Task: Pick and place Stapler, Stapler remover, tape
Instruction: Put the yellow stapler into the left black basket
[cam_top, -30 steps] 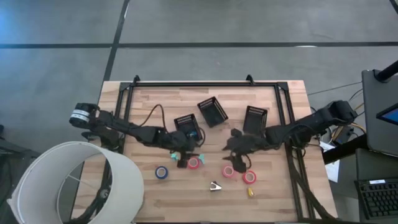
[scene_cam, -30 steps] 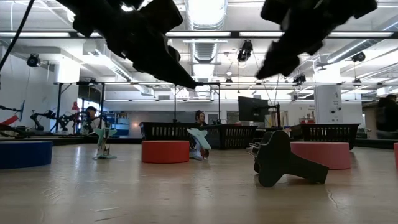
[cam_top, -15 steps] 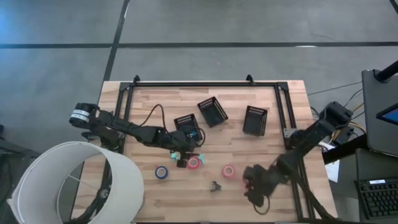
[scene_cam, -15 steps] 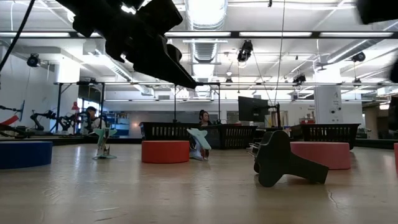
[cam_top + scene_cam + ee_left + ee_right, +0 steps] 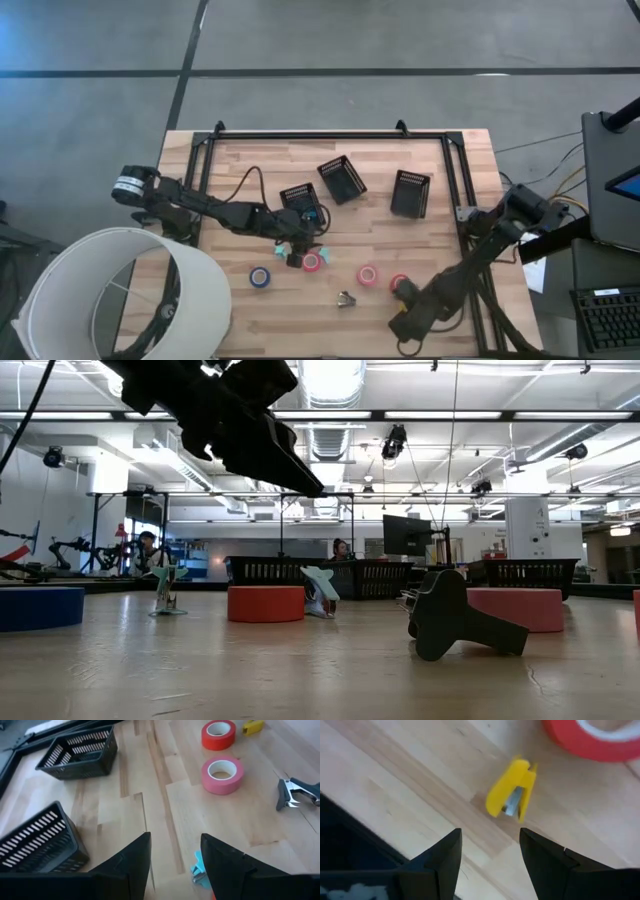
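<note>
L gripper hovers mid-bench w/ fingers parted, nothing between them. Just beside its tip lie a red tape roll and a small teal piece. Pink tape roll sits further toward the R arm, apart from the L gripper. Blue tape roll is near the front edge, on the other side of the L gripper. Staple remover lies betw. the red and pink rolls, closer to the front.

R gripper is at the bench's front edge, fingers spread, empty. A yellow mini stapler lies just ahead of them, not touching. Second red tape roll is just beyond it.

Three black mesh bins stand at the back.
</note>
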Controlling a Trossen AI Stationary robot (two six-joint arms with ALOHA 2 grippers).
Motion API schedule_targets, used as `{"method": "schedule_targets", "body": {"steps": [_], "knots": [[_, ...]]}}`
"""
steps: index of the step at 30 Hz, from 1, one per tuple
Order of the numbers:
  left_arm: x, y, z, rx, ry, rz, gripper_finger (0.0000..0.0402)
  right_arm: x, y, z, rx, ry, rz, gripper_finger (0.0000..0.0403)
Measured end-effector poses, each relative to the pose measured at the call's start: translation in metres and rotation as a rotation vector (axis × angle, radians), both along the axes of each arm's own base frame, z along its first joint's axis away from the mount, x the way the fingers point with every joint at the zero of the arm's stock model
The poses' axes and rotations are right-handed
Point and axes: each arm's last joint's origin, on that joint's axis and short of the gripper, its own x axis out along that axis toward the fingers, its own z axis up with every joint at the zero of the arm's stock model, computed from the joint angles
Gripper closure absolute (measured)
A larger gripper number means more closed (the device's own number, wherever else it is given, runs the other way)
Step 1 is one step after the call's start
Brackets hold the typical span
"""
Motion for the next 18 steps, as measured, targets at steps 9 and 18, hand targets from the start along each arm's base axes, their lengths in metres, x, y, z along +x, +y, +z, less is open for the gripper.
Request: {"method": "schedule_targets", "body": {"steps": [9,18], "knots": [[0.004,-0.001,0.008,0.067,-0.026,-0.043,0.0225,0.015,0.002,0.014,-0.158,0.162,-0.126,0.0209],[0.006,-0.001,0.013,0.115,-0.038,-0.074,0.0227,0.024,0.010,-0.005,-0.171,0.173,-0.125,0.0209]]}}
